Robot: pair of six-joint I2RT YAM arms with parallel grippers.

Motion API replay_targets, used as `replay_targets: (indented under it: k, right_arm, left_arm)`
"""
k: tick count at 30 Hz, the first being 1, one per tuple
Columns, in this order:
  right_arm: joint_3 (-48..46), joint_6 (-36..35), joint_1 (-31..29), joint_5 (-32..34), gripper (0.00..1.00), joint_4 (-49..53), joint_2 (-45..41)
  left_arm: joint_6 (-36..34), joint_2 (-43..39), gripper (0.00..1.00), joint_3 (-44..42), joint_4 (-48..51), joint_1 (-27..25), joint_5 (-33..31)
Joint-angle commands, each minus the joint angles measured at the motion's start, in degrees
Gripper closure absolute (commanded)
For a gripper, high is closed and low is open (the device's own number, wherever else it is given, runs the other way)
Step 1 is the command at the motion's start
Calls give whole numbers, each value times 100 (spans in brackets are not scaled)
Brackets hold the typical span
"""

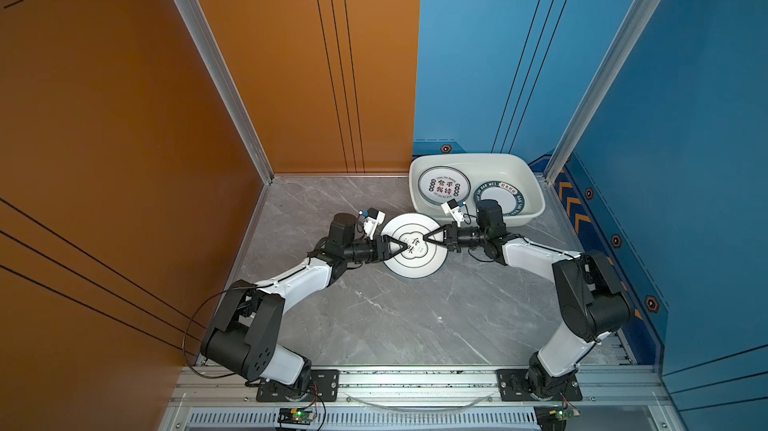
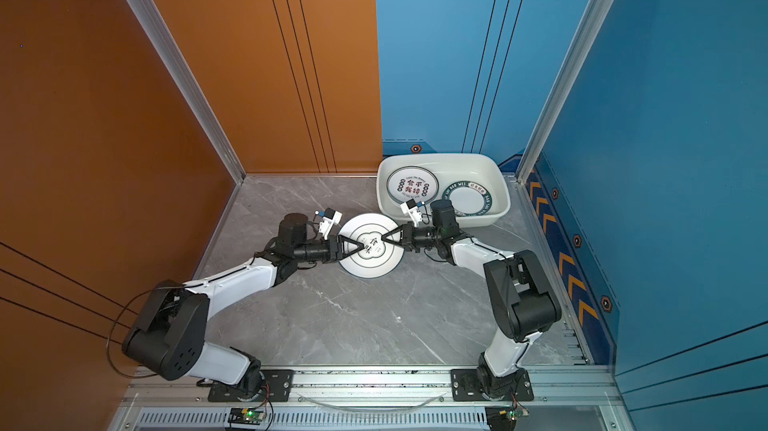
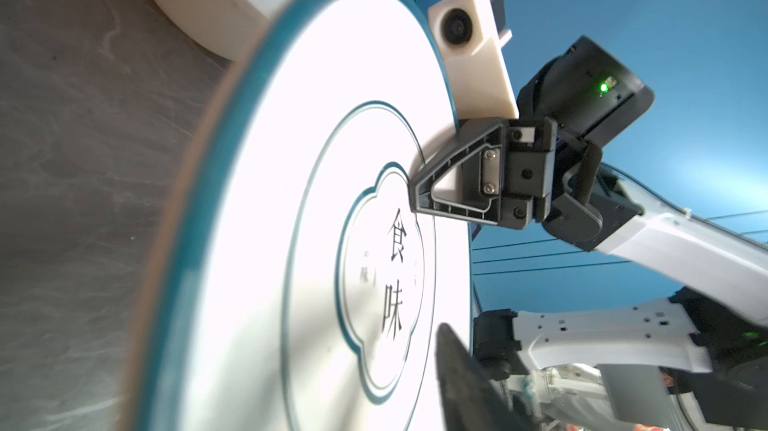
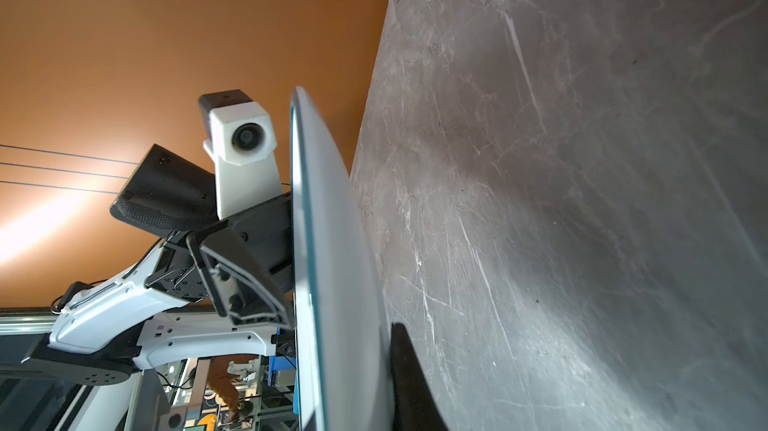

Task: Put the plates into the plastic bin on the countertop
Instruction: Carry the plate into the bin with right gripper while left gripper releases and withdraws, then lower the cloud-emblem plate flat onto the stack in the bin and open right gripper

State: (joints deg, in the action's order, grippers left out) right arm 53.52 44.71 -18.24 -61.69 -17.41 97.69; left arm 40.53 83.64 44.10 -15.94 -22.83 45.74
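Observation:
A white plate (image 1: 415, 260) with a teal rim and black lettering hangs level well above the grey countertop (image 1: 374, 316), between both grippers. My right gripper (image 1: 424, 237) is shut on its right edge, one finger under the plate (image 4: 332, 242) and one on top. My left gripper (image 1: 403, 247) straddles the left edge and stands open; its upper finger (image 3: 465, 370) is off the plate's face (image 3: 270, 242), and its lower finger is hidden. The white plastic bin (image 1: 469, 155) stands behind the right arm. It holds a stack of lettered plates (image 1: 444, 187) and a teal-rimmed plate (image 1: 515, 200).
An orange wall (image 1: 124, 158) closes the left side and a blue one the right; the back wall is orange on its left half and blue on its right. An aluminium rail (image 1: 415, 383) carrying both arm bases runs along the front edge. The right wrist (image 1: 490, 212) overlaps the bin's front rim in both top views.

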Motion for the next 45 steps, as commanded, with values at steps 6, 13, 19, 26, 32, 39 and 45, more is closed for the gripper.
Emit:
replay_targets:
  k: [6, 13, 19, 26, 32, 39, 45]
  right_arm:
    - [434, -567, 568, 232, 100, 1498, -428]
    - [1365, -605, 1172, 1131, 100, 2432, -356]
    - [2630, -810, 1513, 2499, 100, 3257, 269]
    - [4433, -779, 1710, 3002, 100, 3882, 1690]
    - [5826, -782, 1710, 3272, 100, 4424, 2780]
    - [6440, -808, 1692, 3494, 100, 4720, 3440]
    - [6544, -820, 1701, 3624, 100, 4742, 3686]
  left_arm:
    - [-1067, -637, 2, 279, 1375, -46, -710]
    - [-1247, -988, 2, 218, 1735, 22, -1396]
    - [-1344, -1101, 2, 155, 1989, 92, -1555]
    - [-1303, -1384, 2, -134, 1955, 259, -1517]
    - [-1285, -1532, 2, -294, 1947, 385, -1473]
    - [-1276, -1613, 2, -305, 1998, 453, -1448]
    - [-1241, -1607, 2, -295, 2025, 516, -1403]
